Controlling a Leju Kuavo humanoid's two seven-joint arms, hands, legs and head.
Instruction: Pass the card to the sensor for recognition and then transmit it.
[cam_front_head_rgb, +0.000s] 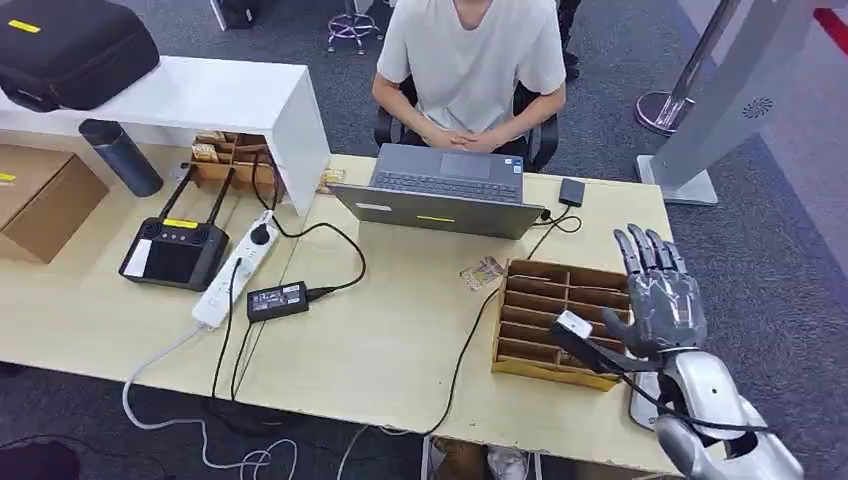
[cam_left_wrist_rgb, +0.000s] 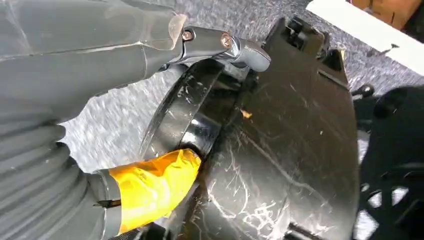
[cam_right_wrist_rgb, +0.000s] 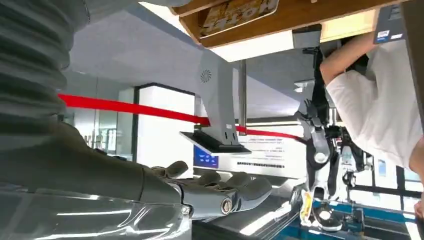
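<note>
A small printed card (cam_front_head_rgb: 482, 272) lies flat on the pale table (cam_front_head_rgb: 400, 340), just left of a wooden slotted tray (cam_front_head_rgb: 545, 300). In the right wrist view another printed piece shows inside the tray. My right hand (cam_front_head_rgb: 660, 295) hovers over the tray's right end with its fingers straight, apart and pointing away from me. Its thumb sticks out over the slots and it holds nothing. That hand's fingers (cam_right_wrist_rgb: 240, 192) also look bare from the wrist. A small black box (cam_front_head_rgb: 571, 191) on a cable sits beside the laptop. My left hand (cam_left_wrist_rgb: 150, 55) hangs by my dark body, holding nothing.
A person sits behind the open laptop (cam_front_head_rgb: 440, 190) with hands folded. A power strip (cam_front_head_rgb: 240, 270), an adapter (cam_front_head_rgb: 277, 300) and a black controller (cam_front_head_rgb: 172, 250) lie on the left. A white shelf (cam_front_head_rgb: 220, 100) stands at the back left and a grey stand (cam_front_head_rgb: 720, 100) at the right.
</note>
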